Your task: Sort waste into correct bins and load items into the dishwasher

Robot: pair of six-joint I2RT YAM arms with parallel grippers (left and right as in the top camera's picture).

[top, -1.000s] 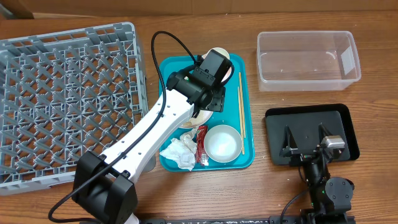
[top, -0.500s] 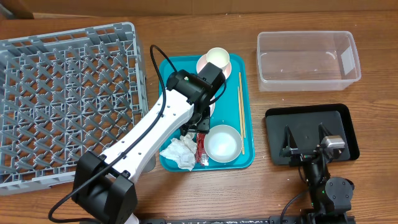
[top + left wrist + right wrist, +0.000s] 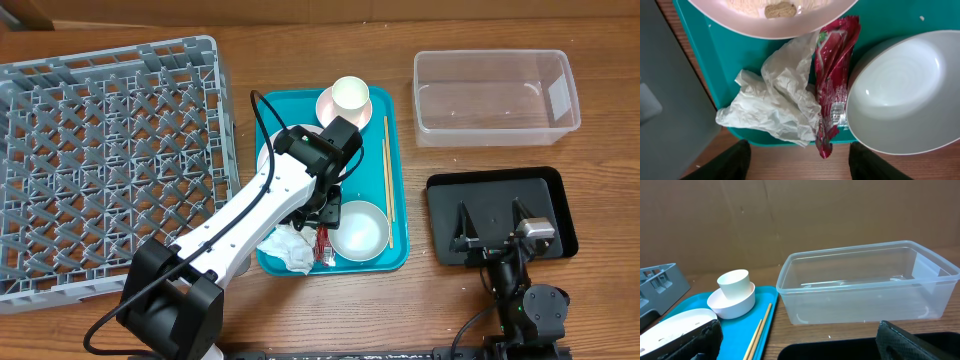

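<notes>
The left tool [image 3: 799,152] stands partly open and holds nothing. In the left wrist view its two dark fingers [image 3: 725,165] are spread apart above the near edge of the teal tray [image 3: 700,55], with the lower end of the red foil wrapper [image 3: 832,85] showing between them; whether either finger touches anything I cannot tell. The wrapper is glossy, creased and twisted into a long strip. Against its left side lies the crumpled white paper napkin [image 3: 775,100], thin and full of soft folds, and against its right side sits the smooth, round grey-white bowl [image 3: 900,95]. Above them is the rim of the whitish-pink plate [image 3: 765,29], carrying pale rice-like crumbs [image 3: 747,6]. The right tool [image 3: 492,228] is spread wide and empty, over the shallow matte black tray [image 3: 545,195] on the wooden worktop [image 3: 300,30]. Beyond that tray sits the clear tub [image 3: 865,285], a glossy rectangle with rounded corners. At the far end of the teal tray a small white cup [image 3: 735,284] stands upright inside a whitish-pink bowl [image 3: 732,306]. The thin wooden chopsticks [image 3: 387,180] lie lengthwise along the tray's right edge. The grey lattice dish rack [image 3: 105,160] lies left of the tray.
</notes>
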